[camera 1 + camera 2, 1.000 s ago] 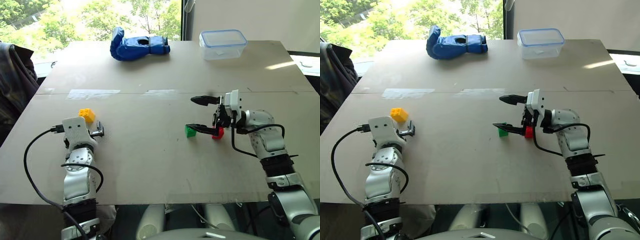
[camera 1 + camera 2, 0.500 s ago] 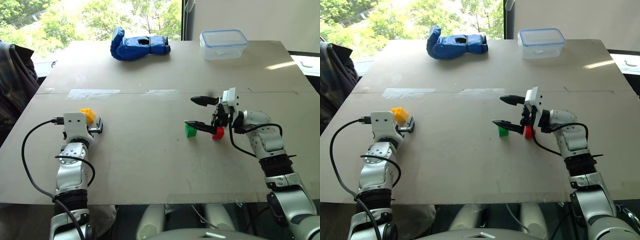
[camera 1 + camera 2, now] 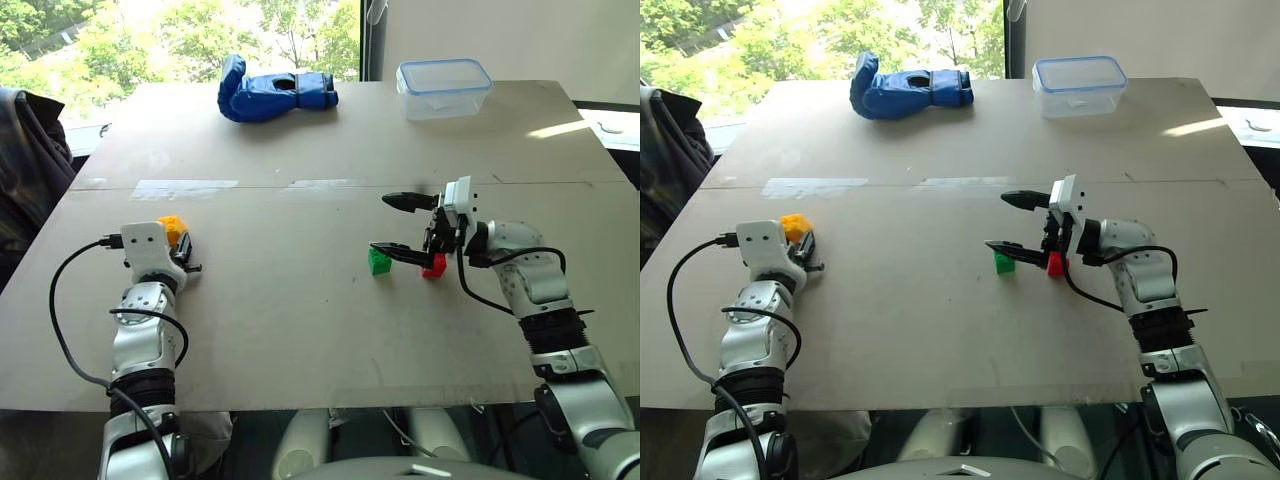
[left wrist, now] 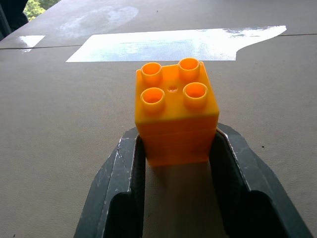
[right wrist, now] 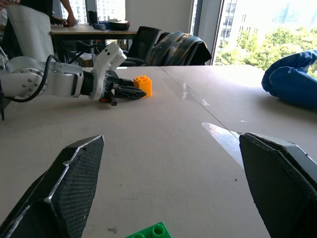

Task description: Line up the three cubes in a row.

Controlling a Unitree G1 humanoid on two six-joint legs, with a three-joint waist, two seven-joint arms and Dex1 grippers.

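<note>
1. Sunlit windows with green trees back a wide brown tabletop [image 3: 300,320], where a blue glove [image 3: 275,92] and a clear plastic box [image 3: 445,88] sit at the far edge.
2. At the near left, the left gripper [image 4: 174,156] has its two black fingers pressed against the sides of the yellow cube [image 4: 174,111], which stands upright on the tabletop, studs up.
3. Right of centre, the right gripper [image 3: 392,225] hangs with jaws spread wide, gripping nothing.
4. Green cube [image 3: 379,261] and red cube [image 3: 434,265] rest near each other beside its nearer finger, well apart from the yellow one.
</note>
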